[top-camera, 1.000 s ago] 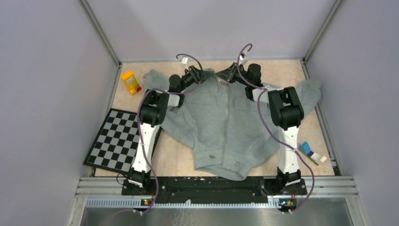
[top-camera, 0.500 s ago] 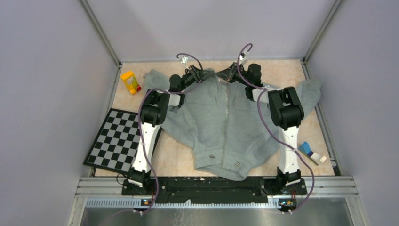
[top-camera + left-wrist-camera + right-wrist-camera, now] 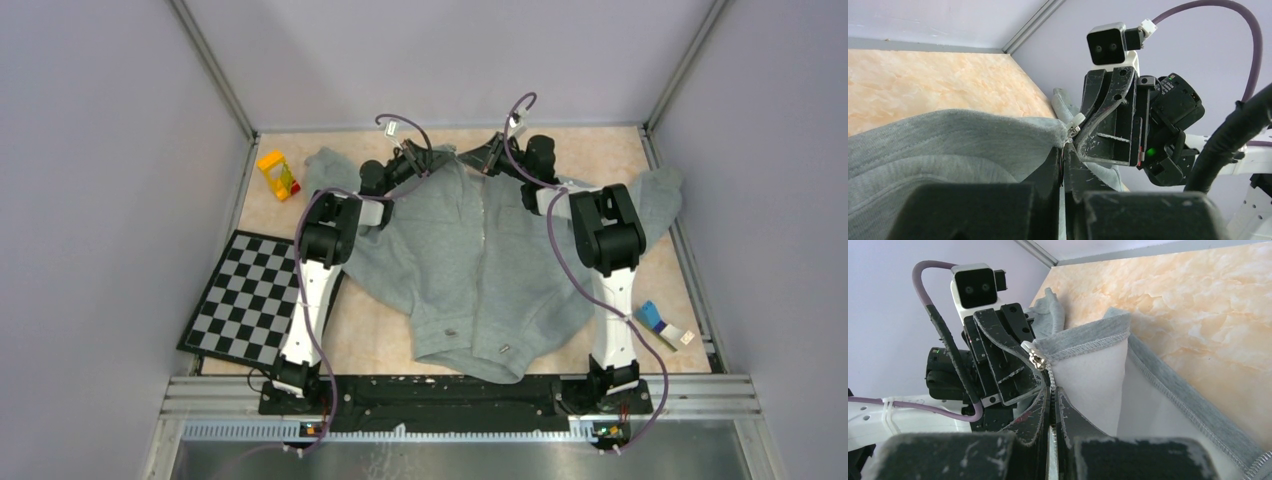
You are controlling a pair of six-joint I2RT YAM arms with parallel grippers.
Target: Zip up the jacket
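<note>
Soft and limp, the jacket (image 3: pixel 480 270) is clamped at its collar by the left gripper (image 3: pixel 1064 152) and right gripper (image 3: pixel 1053 392) — best held beside the zipper (image 3: pixel 1038 360).

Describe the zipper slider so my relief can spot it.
On the table, find the grey jacket and follow it to its far collar. The slider sits at the collar's top corner, just beyond the right gripper: a small silver metal piece, the only shiny bit at the collar.
</note>
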